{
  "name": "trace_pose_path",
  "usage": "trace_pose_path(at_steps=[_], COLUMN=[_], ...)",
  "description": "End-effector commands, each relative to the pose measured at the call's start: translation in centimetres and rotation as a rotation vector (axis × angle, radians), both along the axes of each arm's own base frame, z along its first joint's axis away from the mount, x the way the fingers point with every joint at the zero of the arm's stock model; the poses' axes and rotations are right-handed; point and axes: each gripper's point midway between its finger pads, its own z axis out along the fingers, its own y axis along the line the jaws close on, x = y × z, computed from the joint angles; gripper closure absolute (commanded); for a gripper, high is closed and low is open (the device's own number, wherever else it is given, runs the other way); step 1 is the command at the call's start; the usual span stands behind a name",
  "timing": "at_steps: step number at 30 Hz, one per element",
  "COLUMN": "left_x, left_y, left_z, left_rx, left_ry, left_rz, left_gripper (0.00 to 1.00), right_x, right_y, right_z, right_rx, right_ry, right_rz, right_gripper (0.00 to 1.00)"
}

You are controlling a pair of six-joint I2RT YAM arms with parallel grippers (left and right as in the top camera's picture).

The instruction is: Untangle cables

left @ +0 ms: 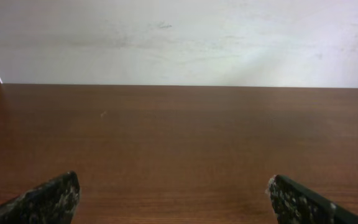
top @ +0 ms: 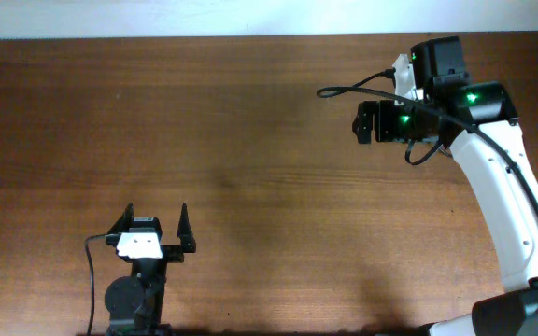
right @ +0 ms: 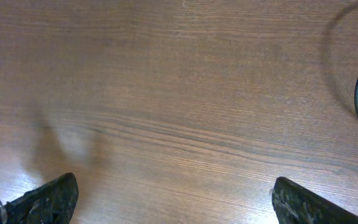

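Down at the near-left corner of the desk (top: 250,140) sits the left end effector (top: 155,215), aimed toward the far edge with its jaws spread wide and nothing between them; its own wrist cam agrees, just two dark fingertips (left: 55,196) poking in at the bottom corners, far apart, with bare brown wood running out to a white wall (left: 179,37); a thin black lead (top: 90,271) curls off the left side of that arm. Over at the far right, the right end effector (top: 366,122) hangs off a white arm link (top: 502,187) with a couple of green lights (top: 473,96) glowing on it; it's pointed down at the wood, and the wrist view shows its fingertips (right: 48,199) at the bottom corners, again spread wide and pinching nothing; there's a soft shadow (right: 61,137) on the grain up and left of centre. A thick black arm cable (top: 348,89) loops out to the left of the right wrist and back in, and the same kind of dark curve cuts into the right edge of the right wrist cam; that's the robot's own wiring, plugged into the arm. As for the cables, only the overhead view shows any, a bit of black cable at its right edge, beyond the right arm.
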Motion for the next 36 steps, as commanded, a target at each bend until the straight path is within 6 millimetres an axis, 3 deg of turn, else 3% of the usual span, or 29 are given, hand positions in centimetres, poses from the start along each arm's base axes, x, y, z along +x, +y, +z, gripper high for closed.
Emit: trace_pose_path(at_steps=[1, 5, 6, 13, 20, 24, 31, 36], left_x=[0.0, 0.0, 0.0, 0.0, 0.0, 0.0, 0.0, 0.0], left_y=[0.0, 0.0, 0.0, 0.0, 0.0, 0.0, 0.0, 0.0], left_z=[-0.1, -0.1, -0.1, -0.1, -0.1, -0.1, -0.1, -0.1], left_rx=[0.016, 0.016, 0.016, 0.016, 0.016, 0.016, 0.016, 0.016], left_ry=[0.001, 0.001, 0.001, 0.001, 0.001, 0.001, 0.001, 0.001], left_rz=[0.002, 0.002, 0.002, 0.002, 0.002, 0.002, 0.002, 0.002], left_gripper=[0.01, 0.01, 0.01, 0.01, 0.01, 0.01, 0.01, 0.01], right_x=[-0.3, -0.6, -1.0, -3.7, -7.8, -9.9, -12.0, -13.3], right_y=[-0.6, -0.3, -0.3, -0.5, -3.0, -4.2, -5.5, -6.5], right_z=[2.4, 6.3, 6.3, 2.9, 1.1, -1.4, -3.1, -5.4], right_rx=[-0.027, -0.002, 0.008, 0.118, 0.139, 0.120, 0.115, 0.067], right_ry=[-0.082, -0.257, -0.283, -0.634, -1.001, -1.031, -1.121, -1.044], right_rz=[-0.008, -0.004, -0.010, -0.044, -0.127, -0.167, -0.218, -0.248], right_gripper=[0.01, 0.01, 0.01, 0.01, 0.01, 0.01, 0.01, 0.01])
